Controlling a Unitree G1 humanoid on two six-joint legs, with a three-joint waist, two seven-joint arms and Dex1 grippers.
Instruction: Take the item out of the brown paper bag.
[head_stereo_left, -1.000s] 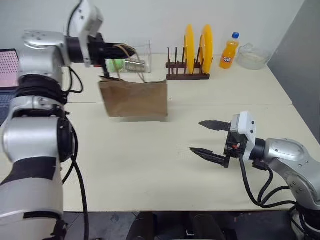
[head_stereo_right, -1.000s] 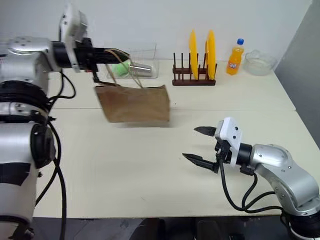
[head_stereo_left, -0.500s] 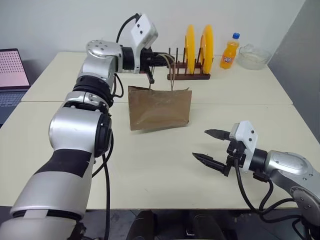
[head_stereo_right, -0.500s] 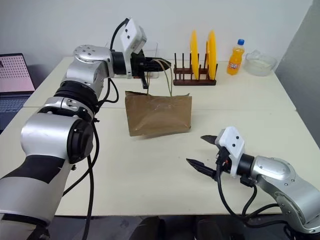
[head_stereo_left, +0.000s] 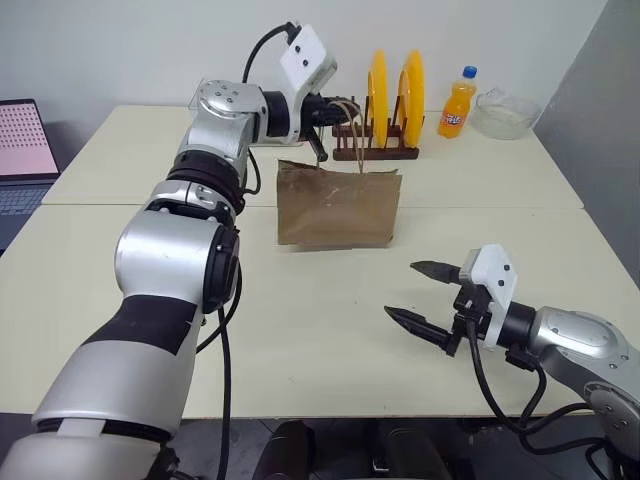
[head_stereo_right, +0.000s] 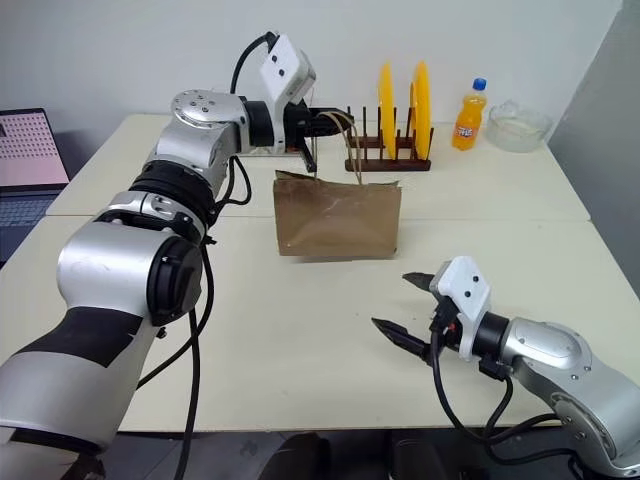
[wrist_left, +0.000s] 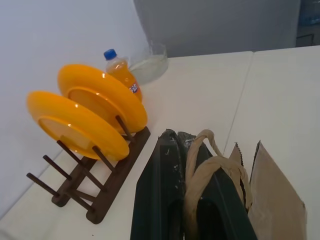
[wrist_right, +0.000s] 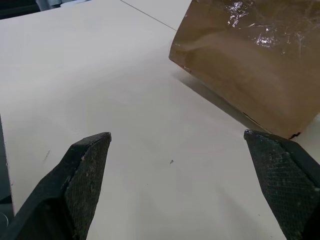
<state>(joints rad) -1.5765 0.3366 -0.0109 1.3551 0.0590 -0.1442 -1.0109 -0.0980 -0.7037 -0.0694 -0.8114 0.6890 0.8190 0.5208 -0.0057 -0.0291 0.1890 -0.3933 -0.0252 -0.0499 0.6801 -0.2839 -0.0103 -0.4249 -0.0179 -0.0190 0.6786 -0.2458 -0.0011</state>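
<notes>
Cream bench (head_stereo_left: 300, 330) now carries the brown paper bag (head_stereo_left: 339, 205) nearer centre: the left pincer (head_stereo_left: 330, 108), clamped on its handles (wrist_left: 212, 167), has shifted it rightward. Right pincer (head_stereo_left: 425, 295) waits spread wide. Item presumably inside, unseen.

You see one brown paper bag (head_stereo_left: 338, 205), two yellow plates (head_stereo_left: 393, 88) in one rack (head_stereo_left: 375, 152), one orange bottle (head_stereo_left: 459, 102), one glass bowl (head_stereo_left: 505, 112), one laptop (head_stereo_left: 24, 150).

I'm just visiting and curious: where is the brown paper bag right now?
The brown paper bag hangs by its handles from the left gripper, mid-table, just in front of the plate rack.
</notes>
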